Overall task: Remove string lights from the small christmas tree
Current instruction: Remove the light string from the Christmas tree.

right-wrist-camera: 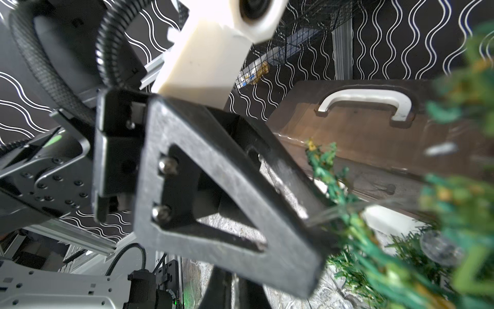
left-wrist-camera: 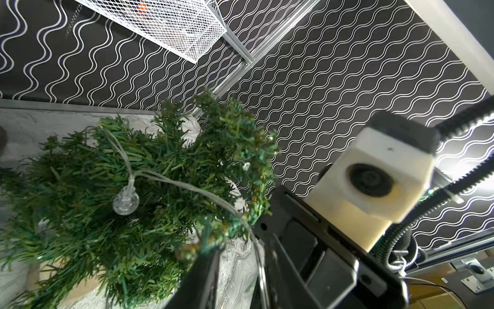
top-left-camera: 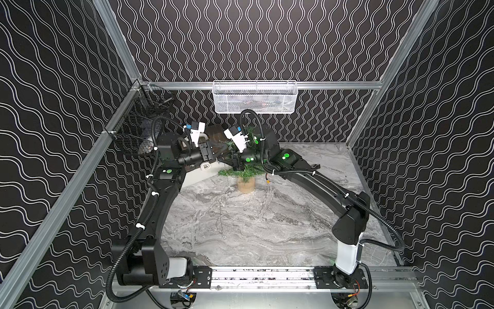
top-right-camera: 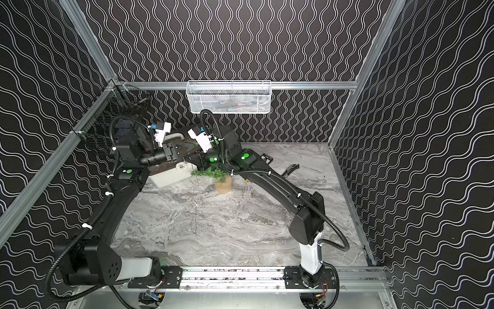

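Note:
The small christmas tree (top-left-camera: 242,172) stands on its tan burlap base (top-left-camera: 246,186) at the back middle of the marble table, seen in both top views. The string lights (left-wrist-camera: 165,179), a pale wire with a clear round bulb (left-wrist-camera: 125,201), cross its upper branches. The wire runs into the narrow gap of my left gripper (left-wrist-camera: 238,289), which is open, along the inside of one finger. More faint wire trails over the table (top-left-camera: 222,214). My right gripper (right-wrist-camera: 234,291) is shut beside the treetop, facing the left one. I cannot tell whether it pinches the wire.
A white box with a brown lid and white handle (right-wrist-camera: 366,101) stands just behind and left of the tree. A white mesh basket (top-left-camera: 254,97) hangs on the back wall. A black wire basket (top-left-camera: 141,125) hangs at the left rail. A black object (top-right-camera: 290,168) lies right of the tree.

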`<action>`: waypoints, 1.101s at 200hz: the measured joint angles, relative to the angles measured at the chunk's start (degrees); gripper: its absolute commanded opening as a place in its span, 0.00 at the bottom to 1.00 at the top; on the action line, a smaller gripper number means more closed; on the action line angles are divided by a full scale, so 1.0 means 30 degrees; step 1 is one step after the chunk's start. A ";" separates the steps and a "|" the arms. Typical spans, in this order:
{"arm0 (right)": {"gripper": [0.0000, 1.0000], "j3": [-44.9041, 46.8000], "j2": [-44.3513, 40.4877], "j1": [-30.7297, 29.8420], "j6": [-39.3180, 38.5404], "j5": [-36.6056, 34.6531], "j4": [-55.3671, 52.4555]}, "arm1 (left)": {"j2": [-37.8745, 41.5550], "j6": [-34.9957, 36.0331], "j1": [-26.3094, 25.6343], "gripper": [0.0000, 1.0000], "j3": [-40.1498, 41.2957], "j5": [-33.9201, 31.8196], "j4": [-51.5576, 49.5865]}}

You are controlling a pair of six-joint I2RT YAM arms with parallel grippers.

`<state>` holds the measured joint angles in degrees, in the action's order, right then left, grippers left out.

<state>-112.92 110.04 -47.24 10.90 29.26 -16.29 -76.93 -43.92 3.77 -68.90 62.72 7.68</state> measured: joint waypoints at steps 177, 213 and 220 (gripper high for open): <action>0.60 0.4466 -0.1953 0.1690 0.1486 -0.4153 0.1282 | -0.1035 0.4233 -0.0117 0.00 -0.5960 -0.3956 -0.7300; 0.59 0.4947 -0.2025 0.1996 0.2382 -0.5151 0.1836 | -0.1501 0.4488 -0.0146 0.00 -0.7031 -0.4102 -0.8021; 0.59 0.5144 -0.2098 0.1960 0.2579 -0.5144 0.1836 | -0.1647 0.4619 -0.0146 0.00 -0.7337 -0.4248 -0.8123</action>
<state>-97.49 103.74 -41.36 18.63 13.82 -10.79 -81.87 -30.06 3.33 -90.91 49.98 -16.69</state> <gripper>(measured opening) 0.587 0.055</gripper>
